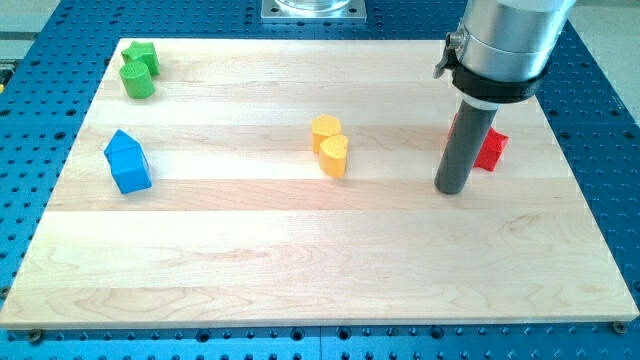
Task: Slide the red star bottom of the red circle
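Note:
A red block (491, 149) lies at the view's right, mostly hidden behind the rod; its shape cannot be made out, and I cannot tell whether it is one red block or two. My tip (452, 189) rests on the board just to the lower left of the red block, close to or touching it.
A yellow hexagon (325, 128) and a yellow heart (334, 155) sit together at the centre. A blue triangle and a blue cube lie together at the left. Two green blocks (139, 67) sit at the top left corner. The wooden board (320, 260) ends on a blue perforated table.

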